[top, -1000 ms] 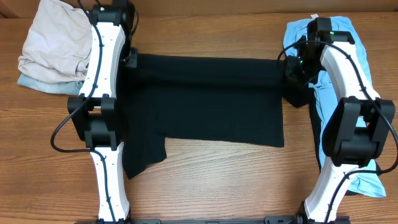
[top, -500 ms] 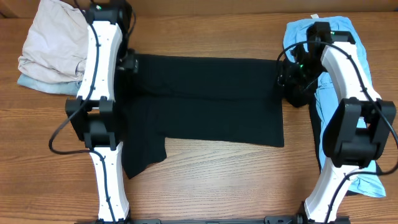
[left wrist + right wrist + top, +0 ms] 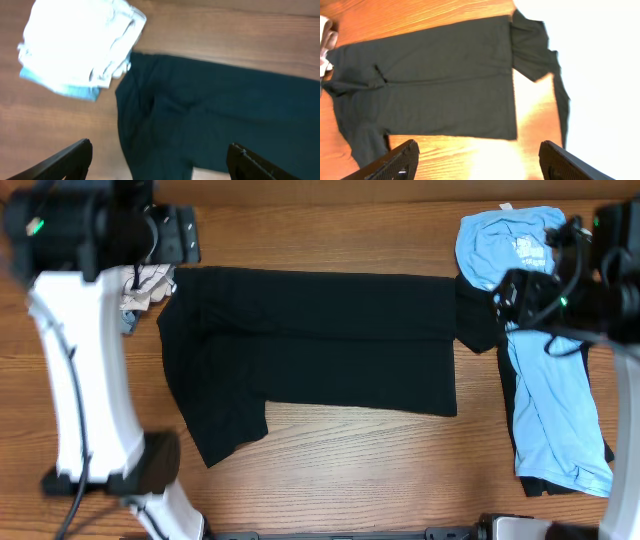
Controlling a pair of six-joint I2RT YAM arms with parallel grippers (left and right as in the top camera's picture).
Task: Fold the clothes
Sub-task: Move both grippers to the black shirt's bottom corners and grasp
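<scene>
While both arms stand high above the tabletop (image 3: 350,470), each wrist camera looks down past its own fingers. The left claw (image 3: 159,150) is spread wide with nothing between the tips. The right claw (image 3: 479,147) is likewise spread wide and empty, and neither touches cloth. Reference: the black garment (image 3: 320,340), lying flat on the wood as a long band across the middle. At the front, a narrower flap from its left end juts toward the near edge. Right of the black garment, a light blue garment (image 3: 555,410) runs from the front toward the back, with some dark cloth (image 3: 540,483) showing under its near end. The right end of the black garment meets the blue one about midway back. At the far right corner of the black garment, the blue cloth is bunched up. At its far left corner sits a folded pale pile (image 3: 80,45), washed out in the left wrist view and just beside the black edge; contact cannot be judged.
</scene>
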